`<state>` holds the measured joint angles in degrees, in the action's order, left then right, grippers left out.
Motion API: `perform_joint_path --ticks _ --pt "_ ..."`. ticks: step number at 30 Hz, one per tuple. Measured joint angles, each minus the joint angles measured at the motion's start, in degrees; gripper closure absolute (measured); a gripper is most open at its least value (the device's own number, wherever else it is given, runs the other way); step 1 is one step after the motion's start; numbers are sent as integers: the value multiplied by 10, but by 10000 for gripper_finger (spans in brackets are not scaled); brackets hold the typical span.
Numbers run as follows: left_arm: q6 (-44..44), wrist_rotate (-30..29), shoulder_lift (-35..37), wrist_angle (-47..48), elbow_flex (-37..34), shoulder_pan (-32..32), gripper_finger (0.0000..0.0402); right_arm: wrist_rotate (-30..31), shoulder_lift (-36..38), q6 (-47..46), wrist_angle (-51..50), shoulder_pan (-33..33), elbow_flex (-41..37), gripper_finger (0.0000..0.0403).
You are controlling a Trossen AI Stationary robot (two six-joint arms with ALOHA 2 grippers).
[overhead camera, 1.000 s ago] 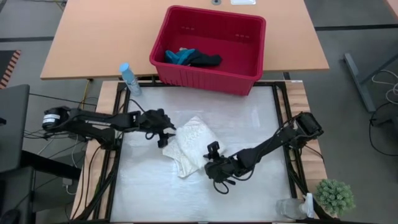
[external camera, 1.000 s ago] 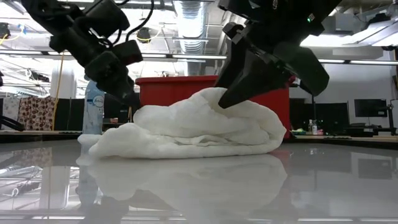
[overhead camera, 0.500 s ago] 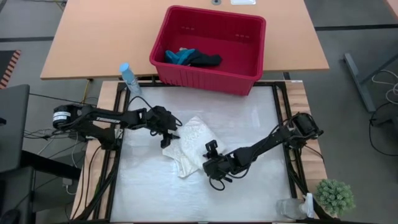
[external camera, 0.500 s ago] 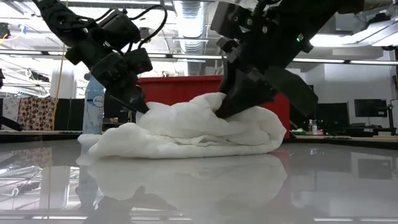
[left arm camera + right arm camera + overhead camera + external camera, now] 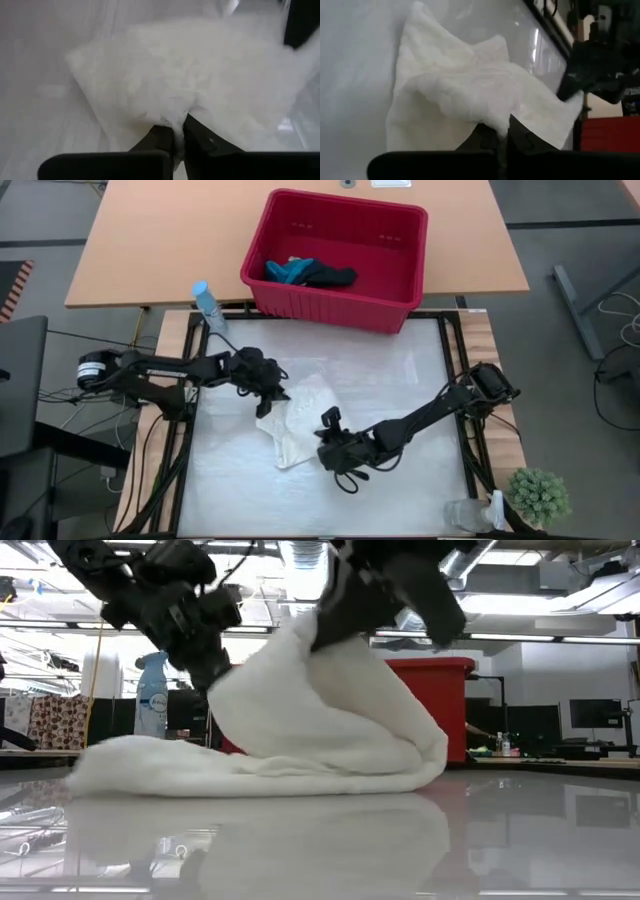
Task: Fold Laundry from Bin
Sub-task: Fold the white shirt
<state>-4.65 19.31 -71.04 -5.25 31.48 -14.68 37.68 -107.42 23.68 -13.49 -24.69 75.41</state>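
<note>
Two hands are closed on one white towel-like cloth (image 5: 295, 423), which is spread on the glossy white table (image 5: 400, 380) in front of the red bin (image 5: 335, 260). The left hand (image 5: 277, 392) is pinched on the cloth's edge nearest the bin, on the left side of the table. The right hand (image 5: 325, 442) is pinched on the opposite side of the cloth, toward the table's front edge. The cloth lies between the two hands, with its lower corner resting on the table below and to the left of the right hand.

In the low view, the cloth (image 5: 300, 730) is seen raised at two points into a tent shape, its upper folds drawn up under the left hand (image 5: 205, 675) and the right hand (image 5: 325, 625), while its lower part lies flat on the table. In the left wrist view, the closed fingers (image 5: 165, 142) are seen meeting on a fold of the cloth (image 5: 190, 80). In the right wrist view, the fingers (image 5: 492, 140) are likewise closed on a bunched edge of the cloth (image 5: 470, 90).

Inside the bin, a teal-blue item (image 5: 288, 271) and a dark item (image 5: 330, 276) lie touching one another against the left wall. A spray bottle (image 5: 208, 307) stands just beside the bin's left corner. A small potted plant (image 5: 538, 495) stands at the table's front right corner.
</note>
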Motion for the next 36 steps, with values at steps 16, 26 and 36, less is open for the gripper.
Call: perform_joint_path --ticks 16,26,36 --pt "-23 -152 172 137 -17 78 401 -222 0 9 132 41 15 377" --pt "-61 -187 166 82 -64 116 401 -340 -82 3 211 66 43 372" --pt "-75 -242 162 105 -65 121 401 -346 -155 28 207 79 129 366"
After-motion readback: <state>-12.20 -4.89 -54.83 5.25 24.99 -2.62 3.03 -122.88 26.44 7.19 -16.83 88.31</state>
